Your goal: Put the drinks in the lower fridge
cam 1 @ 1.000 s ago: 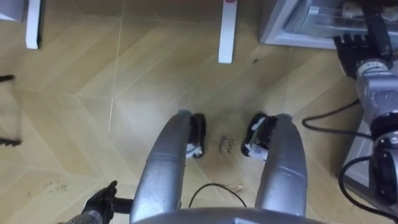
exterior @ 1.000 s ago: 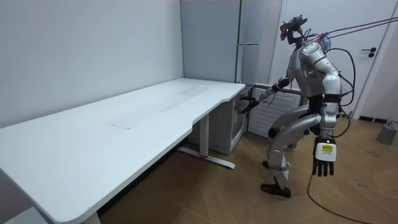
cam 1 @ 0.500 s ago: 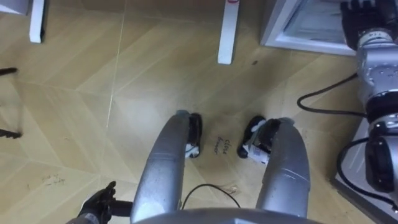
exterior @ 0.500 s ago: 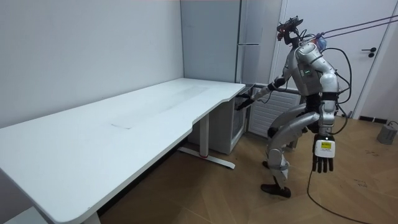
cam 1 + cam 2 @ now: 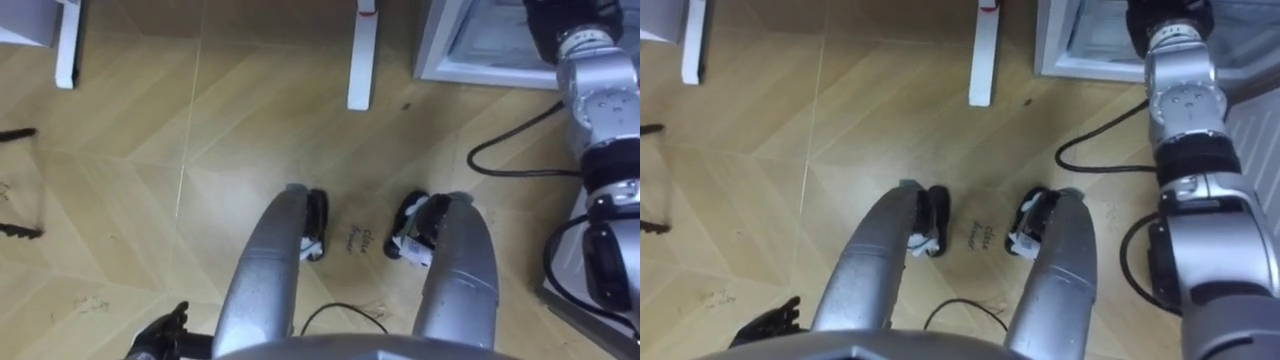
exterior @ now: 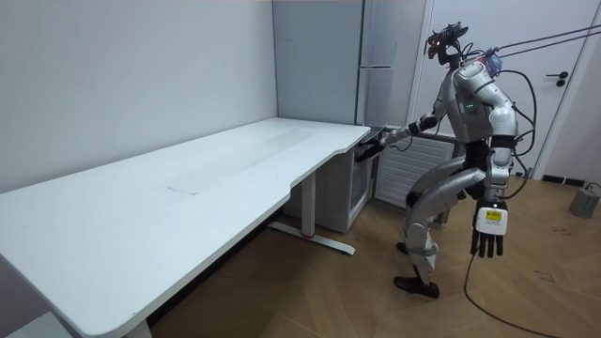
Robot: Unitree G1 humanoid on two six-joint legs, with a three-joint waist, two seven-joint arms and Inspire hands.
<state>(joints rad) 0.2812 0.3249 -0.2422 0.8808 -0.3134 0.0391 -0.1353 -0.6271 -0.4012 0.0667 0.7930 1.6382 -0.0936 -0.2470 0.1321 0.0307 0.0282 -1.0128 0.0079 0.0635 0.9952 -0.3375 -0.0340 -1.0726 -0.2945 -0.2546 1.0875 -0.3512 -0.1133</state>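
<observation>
The robot stands with knees bent on the wooden floor (image 5: 150,150) at the end of the white desk (image 6: 216,178). Its right hand (image 5: 553,18) is at the lower fridge (image 5: 470,45), in the frame's upper right; I cannot tell how its fingers are set. The left hand (image 6: 488,240) hangs low at the room view's right, fingers straight and slightly spread

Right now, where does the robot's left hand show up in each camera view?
Left eye view: left hand at the bottom edge, lower left.
Right eye view: bottom left corner.
Room view: hanging beside the robot's legs, on the room view's right, fingers straight.
Shared landmark: the white desk foot.
</observation>
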